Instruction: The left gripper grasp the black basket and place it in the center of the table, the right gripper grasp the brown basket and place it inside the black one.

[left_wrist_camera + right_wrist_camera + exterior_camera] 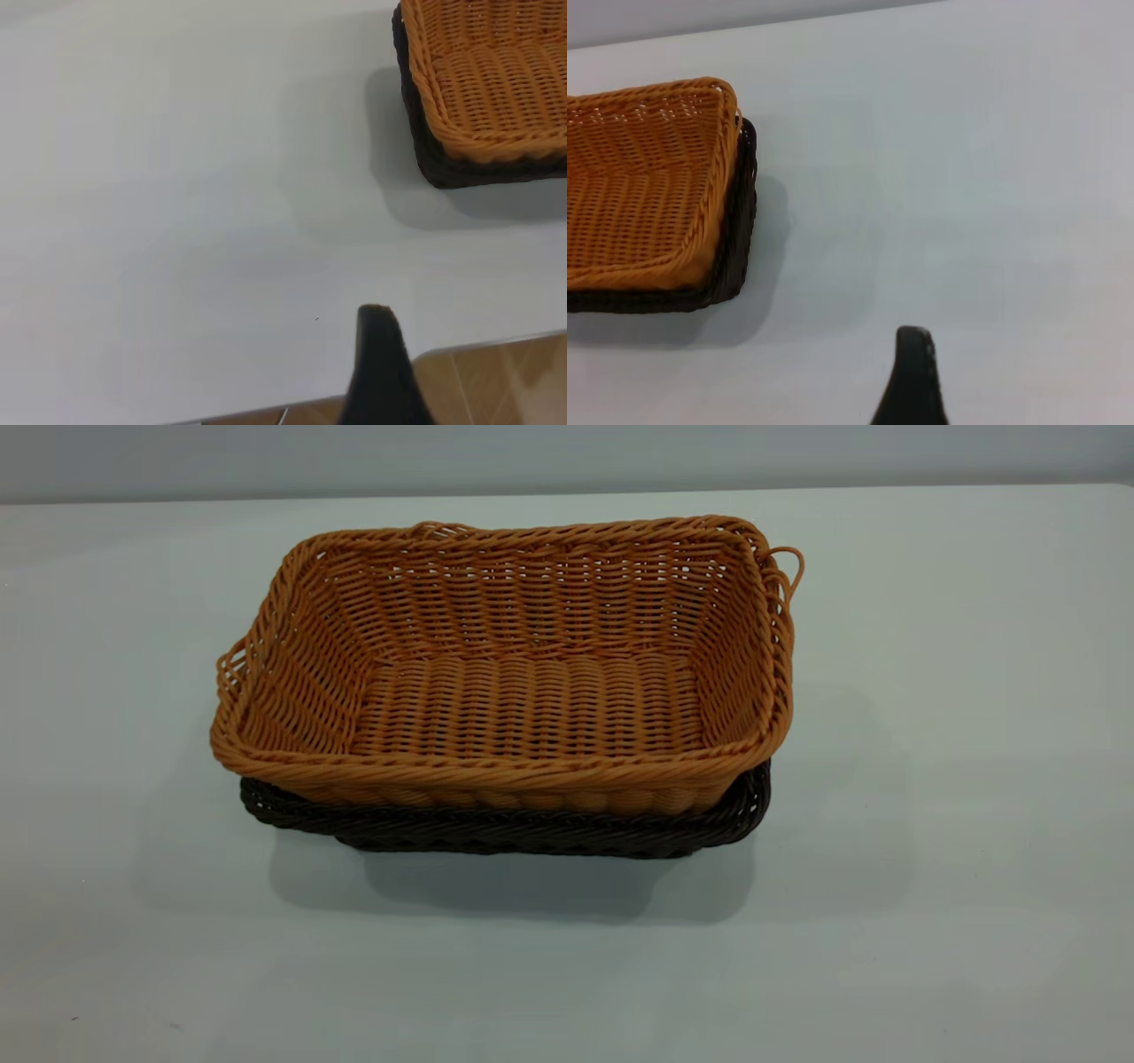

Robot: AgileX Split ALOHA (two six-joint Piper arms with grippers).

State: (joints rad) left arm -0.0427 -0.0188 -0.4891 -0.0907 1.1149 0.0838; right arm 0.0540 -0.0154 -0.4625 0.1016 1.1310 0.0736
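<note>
The brown basket (523, 682) sits nested inside the black basket (496, 828), near the middle of the pale grey-white surface (957, 797). The brown one does not sit flush: its braided rim rides above the dark rim, and only the front edge and right corner of the black basket show beneath it. A small loop handle sticks out at each short end of the brown basket.

Neither arm appears in the exterior view. Each wrist view shows a single dark fingertip over bare surface, well apart from the baskets: the left gripper (383, 372) close to the surface's edge, the right gripper (914, 381) off to the other side of the stack. With only one tip of each showing, you cannot tell how far either set of jaws is open, though neither appears to hold anything.

Both placements look done, so the step in hand is, by my judgement, the retreat. Do it well by keeping both arms clear of the loop handles and the raised rim, so the stack is not nudged off centre. If you want the brown basket seated lower, press evenly on its rim rather than one corner.

Count: two baskets, one brown and one black; two gripper tips, one per arm.
</note>
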